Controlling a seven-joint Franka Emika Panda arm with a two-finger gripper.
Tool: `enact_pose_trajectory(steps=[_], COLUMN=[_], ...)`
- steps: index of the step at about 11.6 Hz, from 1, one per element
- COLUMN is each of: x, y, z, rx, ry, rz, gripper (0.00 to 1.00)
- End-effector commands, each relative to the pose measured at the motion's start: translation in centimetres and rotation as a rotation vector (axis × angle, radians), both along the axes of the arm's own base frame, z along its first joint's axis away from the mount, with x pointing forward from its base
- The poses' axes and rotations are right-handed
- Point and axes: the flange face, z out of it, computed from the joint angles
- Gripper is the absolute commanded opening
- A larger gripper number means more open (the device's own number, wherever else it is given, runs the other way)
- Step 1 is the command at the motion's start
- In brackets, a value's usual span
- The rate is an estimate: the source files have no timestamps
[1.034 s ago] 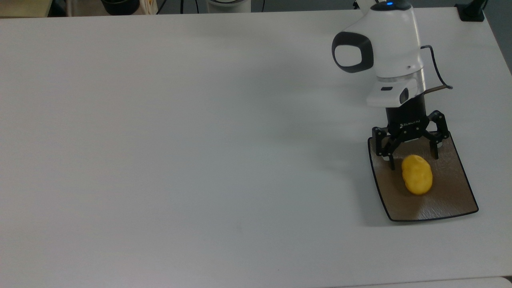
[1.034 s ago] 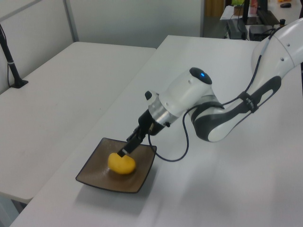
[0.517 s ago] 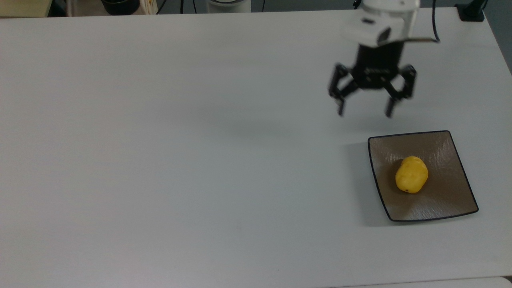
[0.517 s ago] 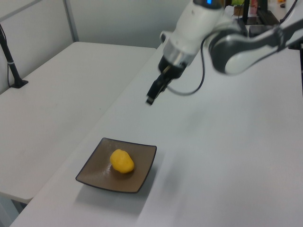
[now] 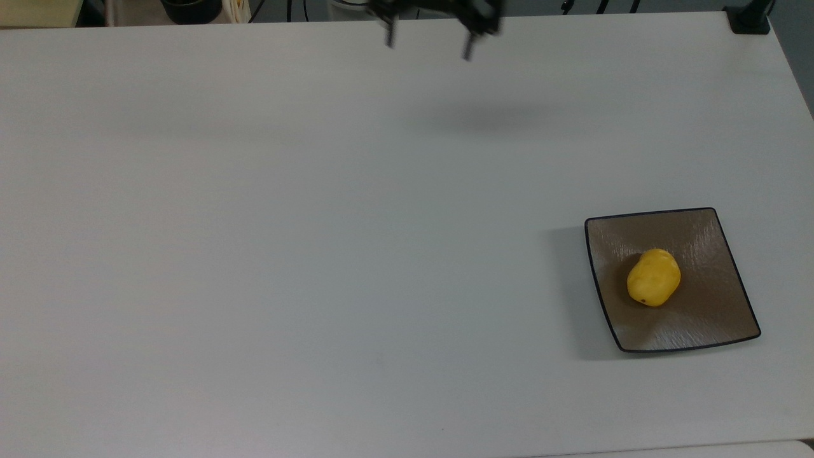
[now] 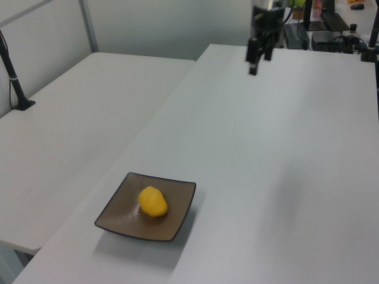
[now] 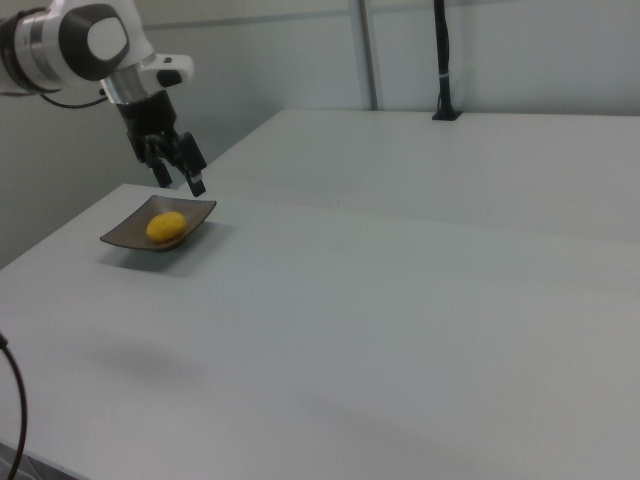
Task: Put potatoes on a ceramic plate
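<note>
The potato (image 5: 654, 277) lies on the ceramic plate (image 5: 699, 235), a little off the plate's centre toward the top view's left, with a tiny dark spot low on its yellow skin. In the left view it (image 6: 153, 201) sits in the plate's (image 6: 177, 214) shallow middle, touching nothing else. The plate is square, brown-grey with a thin dark rim, and rests flat on the white worktop (image 5: 318, 254). The claw (image 5: 429, 38) hangs well apart from potato and plate, far toward the top view's upper left of them, above the worktop's far edge. Its 2 fingers (image 5: 469, 46) are spread wide and carry nothing. In the left view the claw (image 6: 257, 59) hangs in the air over the worktop, pointing down.
</note>
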Motion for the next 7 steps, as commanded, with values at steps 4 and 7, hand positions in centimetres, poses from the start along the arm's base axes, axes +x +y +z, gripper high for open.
enact_pose_trajectory(steps=[4,7], x=[-3.4,-0.8], y=[-10.8,-9.9], z=[0.5,-0.4], rx=[0.133,0.124], ry=[0.072,-0.026], rz=[0.1,0.141], gripper=[1.0,1.0])
